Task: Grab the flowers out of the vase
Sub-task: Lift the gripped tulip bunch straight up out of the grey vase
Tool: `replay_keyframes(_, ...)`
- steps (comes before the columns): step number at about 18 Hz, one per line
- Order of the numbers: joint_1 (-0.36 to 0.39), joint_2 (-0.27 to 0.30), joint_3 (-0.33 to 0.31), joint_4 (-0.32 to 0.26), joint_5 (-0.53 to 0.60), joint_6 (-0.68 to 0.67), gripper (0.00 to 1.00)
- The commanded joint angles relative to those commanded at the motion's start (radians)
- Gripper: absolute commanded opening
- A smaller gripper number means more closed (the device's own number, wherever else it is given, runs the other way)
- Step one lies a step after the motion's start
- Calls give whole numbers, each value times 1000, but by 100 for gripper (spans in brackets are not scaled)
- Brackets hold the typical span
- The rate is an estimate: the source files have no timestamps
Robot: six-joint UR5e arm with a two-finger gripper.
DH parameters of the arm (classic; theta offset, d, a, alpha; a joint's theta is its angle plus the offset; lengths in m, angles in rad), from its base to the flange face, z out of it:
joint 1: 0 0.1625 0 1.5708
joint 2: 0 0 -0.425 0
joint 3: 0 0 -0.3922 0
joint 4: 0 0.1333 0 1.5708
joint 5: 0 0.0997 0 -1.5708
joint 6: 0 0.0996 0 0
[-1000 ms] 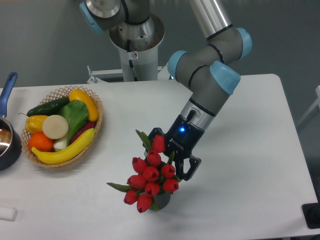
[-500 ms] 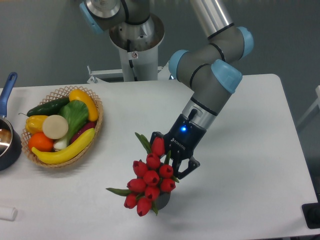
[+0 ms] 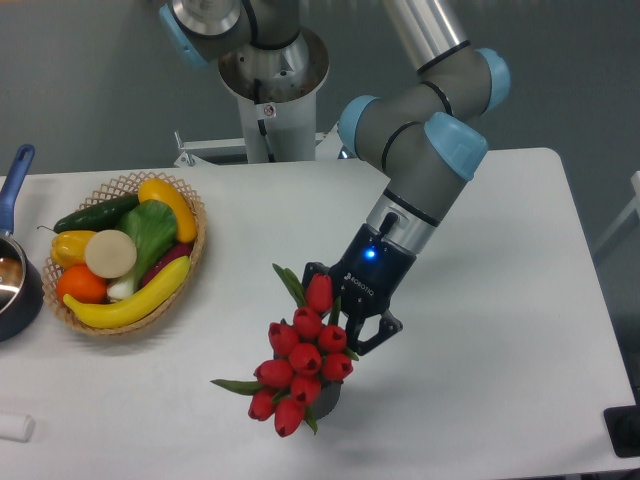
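White table (image 3: 500,300) against a grey wall: arm over a bunch of tulips near the front edge.

Item one, the flowers (image 3: 300,360): red tulip buds with green stems and leaves, heads leaning toward the front-left, stems standing in the vase (image 3: 328,398), a small dark cylinder mostly hidden under the bunch, near the table's front edge about midway along it. Item two, the gripper (image 3: 345,325): black, a blue light lit on its body, reaching down from the rear right into the upper part of the bunch; its fingers sit among the buds and stems, and whether they are clamped on the stems cannot be told. Item three, a wicker basket (image 3: 190,255) of fruit and vegetables near the left edge. Item four, a dark pot (image 3: 15,290) with a blue handle at the left edge.
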State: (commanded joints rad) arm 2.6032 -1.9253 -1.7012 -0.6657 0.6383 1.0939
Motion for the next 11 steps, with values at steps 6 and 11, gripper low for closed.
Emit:
replay_keyframes(6, -2, 28, 35, 0, -17, -97, 49)
replay_keyframes(11, -5, 74, 48, 0, -20, -167, 49)
